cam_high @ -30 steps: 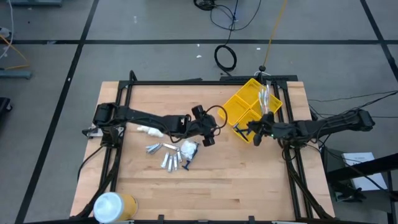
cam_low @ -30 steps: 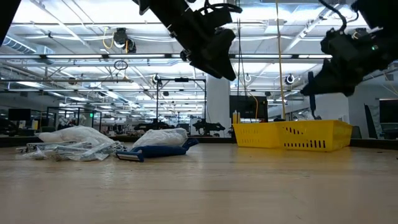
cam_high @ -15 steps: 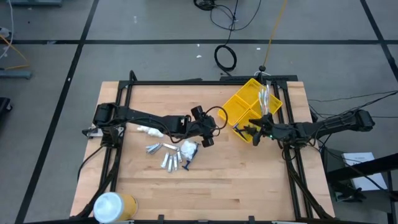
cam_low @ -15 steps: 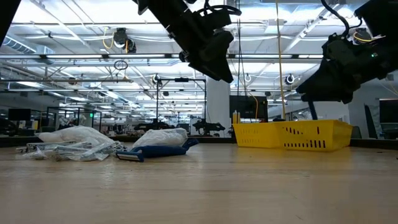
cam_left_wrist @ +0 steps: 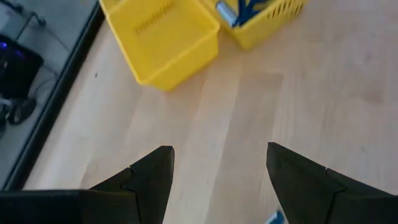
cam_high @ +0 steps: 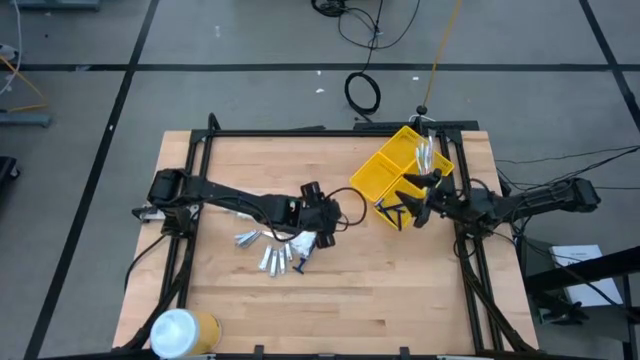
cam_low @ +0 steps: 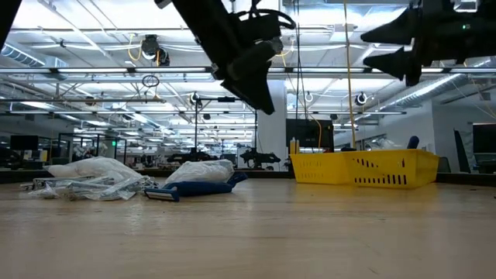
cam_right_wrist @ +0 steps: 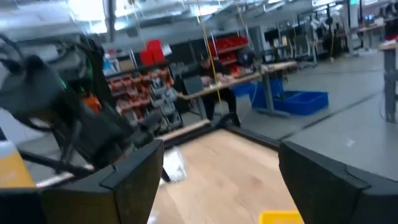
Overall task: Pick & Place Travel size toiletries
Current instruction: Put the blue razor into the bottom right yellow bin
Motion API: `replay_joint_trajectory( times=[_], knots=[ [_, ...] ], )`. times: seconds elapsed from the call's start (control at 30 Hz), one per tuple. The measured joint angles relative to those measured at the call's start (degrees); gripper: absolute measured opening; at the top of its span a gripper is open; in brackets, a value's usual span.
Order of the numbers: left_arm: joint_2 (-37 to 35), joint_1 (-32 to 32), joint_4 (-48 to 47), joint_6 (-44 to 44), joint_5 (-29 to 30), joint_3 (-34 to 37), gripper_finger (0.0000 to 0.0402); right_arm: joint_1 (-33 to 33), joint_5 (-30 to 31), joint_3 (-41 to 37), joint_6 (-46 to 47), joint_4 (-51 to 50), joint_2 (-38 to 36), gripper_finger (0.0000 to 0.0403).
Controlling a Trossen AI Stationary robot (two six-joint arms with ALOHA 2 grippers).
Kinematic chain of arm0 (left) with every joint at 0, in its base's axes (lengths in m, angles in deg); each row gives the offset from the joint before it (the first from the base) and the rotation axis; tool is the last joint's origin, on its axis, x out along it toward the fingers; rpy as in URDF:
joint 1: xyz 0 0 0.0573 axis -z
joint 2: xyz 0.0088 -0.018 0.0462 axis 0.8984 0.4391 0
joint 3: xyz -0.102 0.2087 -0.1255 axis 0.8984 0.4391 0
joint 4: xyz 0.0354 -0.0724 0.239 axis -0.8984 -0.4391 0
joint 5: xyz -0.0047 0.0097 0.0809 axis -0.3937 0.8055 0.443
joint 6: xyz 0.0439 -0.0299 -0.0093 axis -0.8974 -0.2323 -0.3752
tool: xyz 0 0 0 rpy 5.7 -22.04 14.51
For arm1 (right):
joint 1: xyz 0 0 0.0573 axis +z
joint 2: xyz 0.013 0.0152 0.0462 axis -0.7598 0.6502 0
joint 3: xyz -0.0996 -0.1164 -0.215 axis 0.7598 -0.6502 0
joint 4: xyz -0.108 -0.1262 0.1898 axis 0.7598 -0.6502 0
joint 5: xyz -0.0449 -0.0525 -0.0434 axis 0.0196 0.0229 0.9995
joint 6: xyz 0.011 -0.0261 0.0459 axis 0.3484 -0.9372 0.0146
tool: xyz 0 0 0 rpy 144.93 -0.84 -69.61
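Observation:
The travel size toiletries lie in a loose pile left of the table's middle: silvery tubes (cam_high: 262, 250), a white packet (cam_high: 303, 240), a dark blue piece (cam_low: 186, 188), and another white packet (cam_high: 240, 210) farther left. My left gripper (cam_high: 328, 222) hangs open just right of the pile and above it, with only bare table between its fingers (cam_left_wrist: 217, 155). My right gripper (cam_high: 410, 198) is open and raised above the yellow bin's near part, its fingers (cam_right_wrist: 221, 149) level and empty. The bin (cam_high: 385, 160) holds clear packets (cam_high: 428, 155) and a blue-and-white item (cam_left_wrist: 239, 9).
A big white-and-yellow cylinder (cam_high: 182, 330) stands at the table's near left corner. Black frame rails (cam_high: 300, 131) run along the far edge and both sides. Bare wood stretches across the near half of the table.
My right gripper has opened, risen and tipped from slanting down to pointing level, above the bin. My left gripper has moved a little toward the table's left, nearer the pile, and slightly down.

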Motion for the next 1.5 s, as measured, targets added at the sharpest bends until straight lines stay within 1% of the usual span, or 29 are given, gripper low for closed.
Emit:
replay_joint_trajectory(
  times=[0.07, 0.17, 0.23, 0.3, 0.43, 0.5, 0.67, 0.8, 0.9, 0.97, 1.03, 1.17, 1.27, 1.33, 1.5],
  knots=[
    [0.0, 1.44, -1.36, 1.82, -0.06, 0.0, 0.025, 0.28, -0.03, 0.0, -0.12, -0.33, 0.02, 0.0306],
    [-0.11, 3.78, 0.33, 4.74, -2.14, 1.99, 0.025, 0.34, -0.09, 0.0, -0.04, -1.58, 0.36, 0.0306],
    [-0.11, 5.24, 1.22, 8.23, -2.96, 4.65, 0.025, 0.34, -0.11, 0.0, 0.17, -2.29, 0.45, 0.0306],
    [-0.09, 6.58, 0.2, 13.51, -4.78, 7.16, 0.025, 0.34, -0.15, 0.0, 0.2, -2.31, 0.64, 0.0306],
    [-0.09, 9.19, -0.3, 25.15, -13.44, 11.68, 0.0251, 0.34, -0.15, 0.0, 0.14, -2.31, 0.66, 0.0306],
    [-0.04, 10.37, -0.56, 30.1, -16.13, 13.36, 0.0251, 0.34, -0.15, 0.0, 0.14, -2.31, 0.64, 0.0306],
    [-0.04, 11.92, -0.32, 36.57, -16.52, 14.79, 0.0251, 0.34, -0.19, 0.0, 0.75, -2.31, 0.66, 0.0306],
    [-0.04, 12.46, 0.06, 38.1, -17.61, 14.89, 0.0251, 0.34, -0.38, 0.0, 1.99, -2.33, 0.66, 0.0306],
    [0.0, 12.44, 2.6, 38.61, -21.21, 14.91, 0.0251, 0.32, -2.89, 0.0, 2.04, -2.32, 0.64, 0.0306],
    [0.0, 12.66, 4.17, 38.14, -23.68, 14.91, 0.0251, 0.34, -3.3, 0.0, 2.04, -2.33, 0.66, 0.0306],
    [0.0, 13.06, 4.9, 38.03, -24.7, 14.91, 0.0251, 0.34, -3.21, 0.0, 2.04, -2.33, 0.66, 0.0306],
    [0.02, 14.04, 5.18, 37.17, -24.62, 14.91, 0.025, 0.34, -3.22, 0.0, 1.91, -2.33, 0.64, 0.0306],
    [0.9, 14.53, 6.8, 33.98, -21.62, 14.88, 0.025, 0.33, -3.21, 0.0, 1.89, -2.33, 0.64, 0.0306],
    [1.97, 14.48, 7.06, 32.69, -20.64, 14.88, 0.025, 0.34, -3.21, 0.0, 1.87, -2.33, 0.64, 0.0306],
    [5.33, 13.31, 11.34, 32.3, -22.11, 14.64, 0.025, 0.32, -3.21, 0.02, 1.86, -2.39, 0.84, 0.0306]
  ],
)
